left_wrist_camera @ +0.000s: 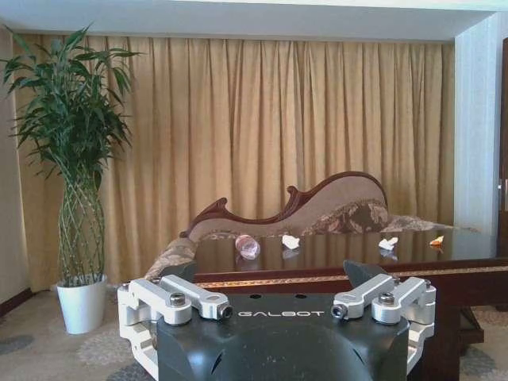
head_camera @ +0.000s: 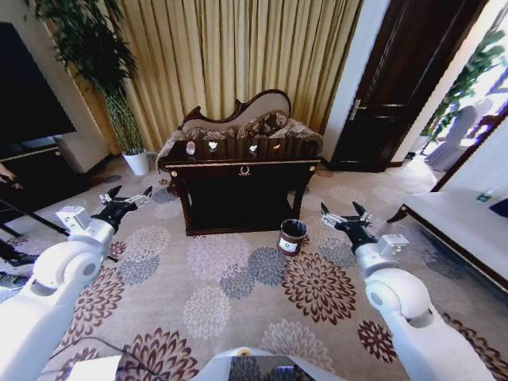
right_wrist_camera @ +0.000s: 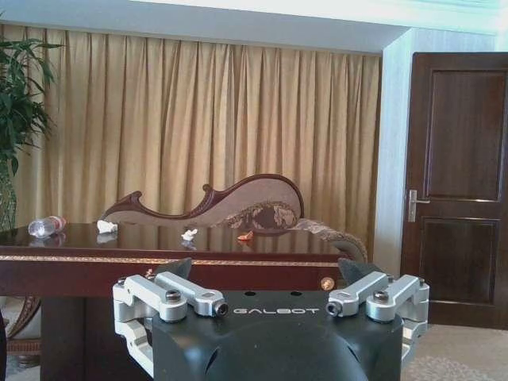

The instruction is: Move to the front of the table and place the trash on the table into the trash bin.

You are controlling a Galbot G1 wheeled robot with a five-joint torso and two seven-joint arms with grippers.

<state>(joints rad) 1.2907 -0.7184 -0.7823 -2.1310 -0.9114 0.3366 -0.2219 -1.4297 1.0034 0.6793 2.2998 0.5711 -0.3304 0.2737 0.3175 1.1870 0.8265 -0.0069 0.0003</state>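
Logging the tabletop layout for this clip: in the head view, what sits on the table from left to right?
water bottle → paper wad → second paper wad → reddish-orange piece, all on the table.

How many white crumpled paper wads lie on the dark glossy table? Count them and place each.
2. One white crumpled paper wad lies left of centre on the dark glossy table, beside the clear plastic bottle; the other wad lies right of centre, near the small reddish-orange piece. None looks hidden.

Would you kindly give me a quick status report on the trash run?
Left gripper and right gripper open, empty, short of the table. Bottle, paper wads on top. Trash bin on carpet at front right. Path open.
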